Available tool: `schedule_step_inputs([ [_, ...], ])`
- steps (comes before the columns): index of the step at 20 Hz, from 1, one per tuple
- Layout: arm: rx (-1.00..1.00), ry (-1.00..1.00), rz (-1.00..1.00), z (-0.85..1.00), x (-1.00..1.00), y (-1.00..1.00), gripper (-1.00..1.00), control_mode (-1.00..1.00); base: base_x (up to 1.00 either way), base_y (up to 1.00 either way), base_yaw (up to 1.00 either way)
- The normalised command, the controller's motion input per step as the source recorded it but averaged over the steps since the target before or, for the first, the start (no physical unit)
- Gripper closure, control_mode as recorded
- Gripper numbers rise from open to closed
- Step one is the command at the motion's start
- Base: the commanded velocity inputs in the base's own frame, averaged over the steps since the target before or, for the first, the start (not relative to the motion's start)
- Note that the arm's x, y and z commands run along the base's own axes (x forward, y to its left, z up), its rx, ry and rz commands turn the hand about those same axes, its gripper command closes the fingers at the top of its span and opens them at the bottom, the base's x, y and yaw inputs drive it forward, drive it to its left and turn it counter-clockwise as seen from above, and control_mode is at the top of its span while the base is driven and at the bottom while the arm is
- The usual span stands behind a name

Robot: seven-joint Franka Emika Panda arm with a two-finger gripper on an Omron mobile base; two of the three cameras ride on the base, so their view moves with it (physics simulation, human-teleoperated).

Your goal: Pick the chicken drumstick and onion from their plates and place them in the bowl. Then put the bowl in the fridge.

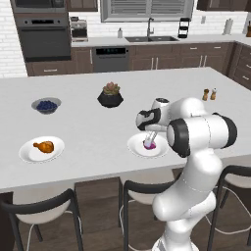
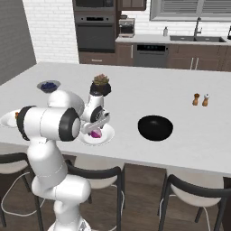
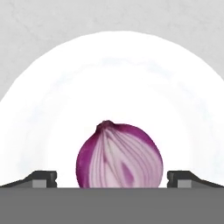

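- The work surface is a wide white island counter [image 1: 98,142] in a kitchen of dark brown cabinets; a built-in oven [image 1: 43,34] stands at the far wall, a sink [image 1: 149,38] under a window, dark chairs [image 1: 44,211] along the near edge.
- A black faceted plant pot [image 1: 110,98] with a succulent sits mid-counter; salt and pepper shakers [image 1: 209,94] stand together toward the far right.
- A small grey bowl of blue berries [image 1: 46,105] sits far left.
- One white plate [image 1: 29,154] at the left holds the chicken drumstick [image 1: 44,145]; well apart, a second white plate [image 3: 109,78] holds the onion [image 3: 119,156], purple-red, lying cut face up near its middle.
- The black bowl [image 2: 155,127] lies empty to the right of the onion's plate, near but not touching.
- The gripper [image 3: 112,177] hangs right over the onion, jaws spread wide; the fingertips [image 3: 41,178] stand either side of the onion, apart from it; nothing is held.
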Motion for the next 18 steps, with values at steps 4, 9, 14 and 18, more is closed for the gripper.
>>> schedule_step_inputs([
  [4, 0.0, 0.0, 0.0, -0.18, 0.02, 0.0, -1.0, -1.0, 0.0, 0.0, 0.0],
  [9, 0.0, -0.01, 0.0, -0.09, 0.01, 0.0, -1.0, -1.0, 0.0, 0.0, 0.0],
  [14, 0.0, -0.01, 0.0, -0.11, 0.0, 0.0, -1.0, -1.0, 0.0, 0.0, 0.0],
  [18, 0.0, -0.01, 0.0, -0.14, 0.01, 0.0, -1.0, -1.0, 0.0, 0.0, 0.0],
])
